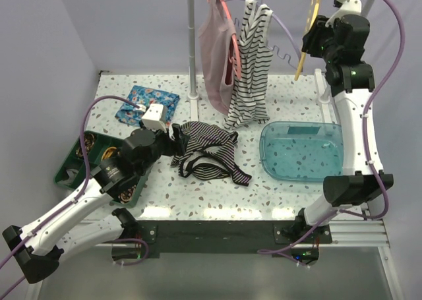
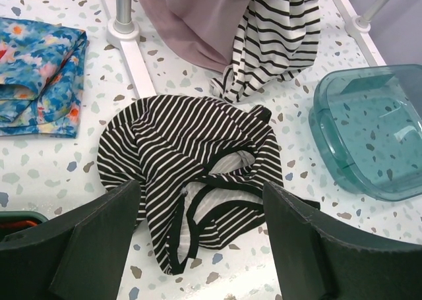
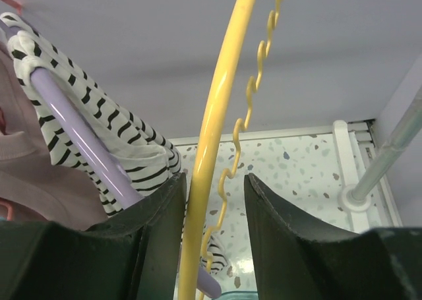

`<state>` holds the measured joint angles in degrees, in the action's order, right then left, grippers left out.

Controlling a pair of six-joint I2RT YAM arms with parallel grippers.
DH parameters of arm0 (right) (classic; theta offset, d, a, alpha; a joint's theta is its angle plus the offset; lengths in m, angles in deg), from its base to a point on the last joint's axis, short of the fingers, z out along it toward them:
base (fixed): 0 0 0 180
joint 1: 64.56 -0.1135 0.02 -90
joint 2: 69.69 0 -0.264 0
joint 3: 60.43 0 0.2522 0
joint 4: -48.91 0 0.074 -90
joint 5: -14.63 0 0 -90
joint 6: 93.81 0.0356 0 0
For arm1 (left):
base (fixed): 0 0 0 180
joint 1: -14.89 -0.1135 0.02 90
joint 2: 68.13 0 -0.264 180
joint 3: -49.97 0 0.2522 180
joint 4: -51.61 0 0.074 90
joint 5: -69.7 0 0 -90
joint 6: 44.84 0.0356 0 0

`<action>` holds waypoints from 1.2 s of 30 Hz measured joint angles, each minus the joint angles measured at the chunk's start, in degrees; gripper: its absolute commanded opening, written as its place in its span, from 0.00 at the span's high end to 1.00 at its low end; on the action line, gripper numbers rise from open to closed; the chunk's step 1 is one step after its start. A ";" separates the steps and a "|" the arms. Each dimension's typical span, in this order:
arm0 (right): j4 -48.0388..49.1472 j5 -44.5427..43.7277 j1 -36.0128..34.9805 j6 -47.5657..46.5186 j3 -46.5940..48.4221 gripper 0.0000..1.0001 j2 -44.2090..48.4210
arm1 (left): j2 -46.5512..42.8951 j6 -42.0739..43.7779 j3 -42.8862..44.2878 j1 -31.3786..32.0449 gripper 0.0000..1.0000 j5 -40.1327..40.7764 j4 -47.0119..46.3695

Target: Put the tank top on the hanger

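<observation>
My left gripper hangs spread wide over the tank top, which lies crumpled mid-frame on the speckled terrazzo table. My right gripper straddles the hanger, fingers apart; only its wrist view shows the gap. The walls are pale lilac. I count three hangers with the pink hanger and lavender hanger, two hung tops and one teal tub.

Speckled white table in front of me. Centre: tank top, crumpled in a heap on the surface. Far left: folded floral cloth, lying flat. Near left edge: dark green tray, contents unclear. To my right: clear teal tub, near the tank top but not touching it. Far centre: rack post upright on its white foot, just beside the cloth.
</observation>
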<state>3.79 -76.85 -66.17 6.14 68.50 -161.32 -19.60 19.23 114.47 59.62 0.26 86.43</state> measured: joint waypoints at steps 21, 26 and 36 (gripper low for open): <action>-0.09 -18.95 -4.50 -1.57 -10.10 0.63 5.97 | 0.02 0.00 -0.02 0.00 0.20 0.02 -0.02; 2.21 -19.71 -4.48 -2.75 -9.64 0.67 6.14 | 0.02 -0.02 -0.02 0.00 0.20 0.02 -0.02; 3.69 -20.00 -4.48 -4.66 -5.42 0.80 -2.43 | -0.11 -0.02 -0.02 0.00 0.20 0.04 0.02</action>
<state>7.49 -96.85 -70.65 1.49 63.08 -163.75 -19.71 19.21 114.45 59.62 0.30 86.45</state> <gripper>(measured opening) 0.265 0.798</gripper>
